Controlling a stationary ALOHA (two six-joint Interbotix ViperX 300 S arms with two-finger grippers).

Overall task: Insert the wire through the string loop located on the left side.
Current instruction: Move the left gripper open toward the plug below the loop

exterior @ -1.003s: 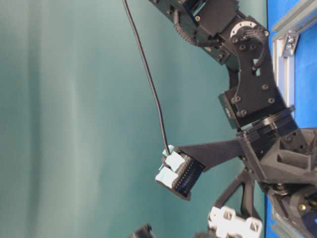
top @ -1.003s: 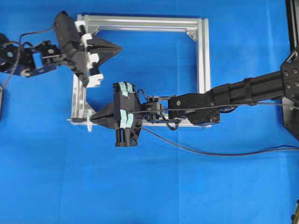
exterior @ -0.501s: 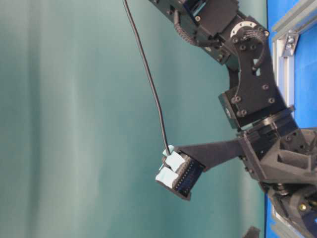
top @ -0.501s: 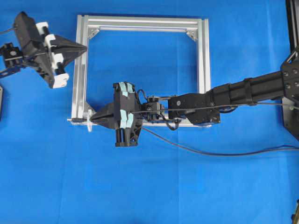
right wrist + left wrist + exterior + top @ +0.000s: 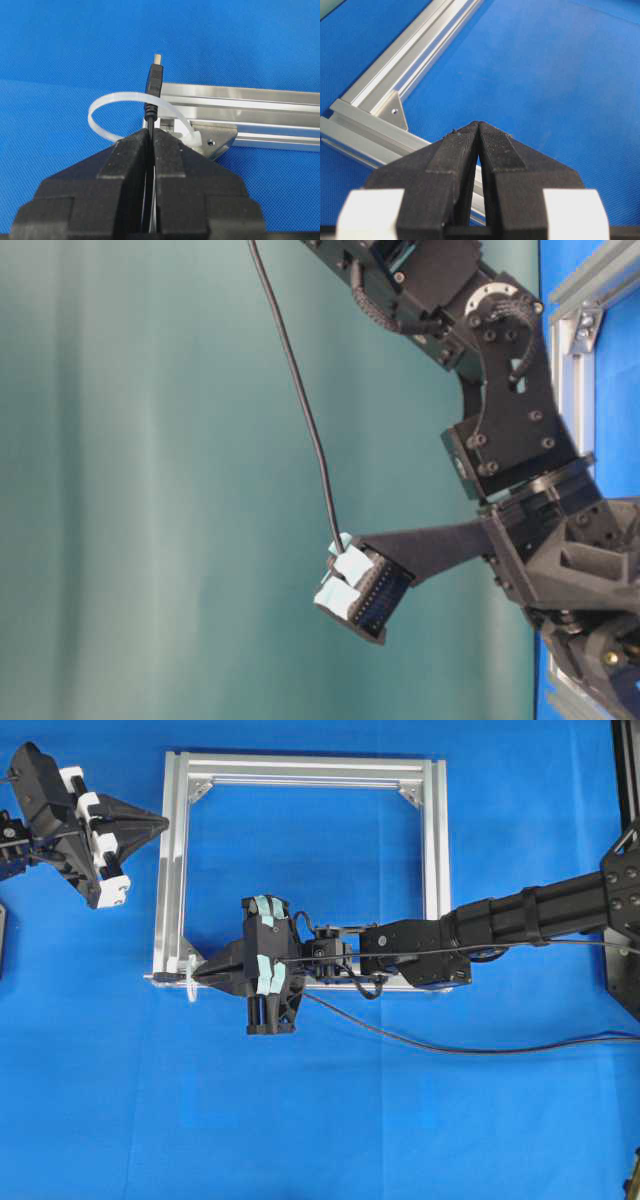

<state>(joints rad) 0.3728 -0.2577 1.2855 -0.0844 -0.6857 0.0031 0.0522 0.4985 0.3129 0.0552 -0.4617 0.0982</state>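
A: Right wrist view first. The wire (image 5: 151, 107) runs up between the right gripper (image 5: 150, 134) fingers, clamped just behind the plug (image 5: 155, 77), and the silvery tip stands past the far band of the string loop (image 5: 116, 101).

B: So is it through?

A: I judge so, though from this angle I cannot tell for sure whether the plug sits inside the ring or merely in front of it. The loop hangs at the corner of the aluminium frame (image 5: 260, 107).

B: What might spoil it?

A: Letting go too soon: the plug's stepped shoulder could catch the band, or the cable's own spring could drag it back out.

B: And the other arm?

A: The left gripper (image 5: 150, 822) hovers closed and empty by the frame's far left corner, well apart from the loop (image 5: 190, 988). Reaching in for the plug, it could knock the limp band aside.
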